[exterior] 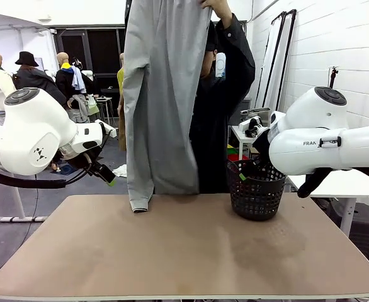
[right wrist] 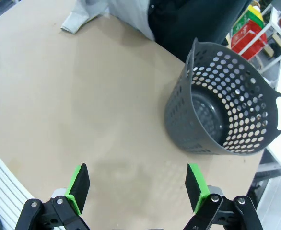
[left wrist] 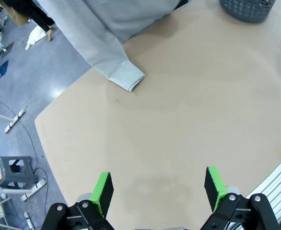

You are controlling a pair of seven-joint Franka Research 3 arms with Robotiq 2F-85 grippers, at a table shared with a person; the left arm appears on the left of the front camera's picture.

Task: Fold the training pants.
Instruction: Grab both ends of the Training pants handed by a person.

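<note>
Found tabletop (exterior: 184, 251) bare across the middle. Noted training pants (exterior: 162, 94) hanging full length from a person's raised hand (exterior: 217, 6) at the far side, one leg cuff (exterior: 139, 204) just touching the far edge. Logged black mesh basket (exterior: 255, 192) standing on the tabletop just right of the pants. Recorded left jaws and right jaws fully spread, holding nothing, green pads (left wrist: 102, 191) over bare surface. Judged risks: legs bunching or twisting if lowered unevenly; fabric draping onto the basket or sliding off the far edge, with so little cloth supported.
</note>
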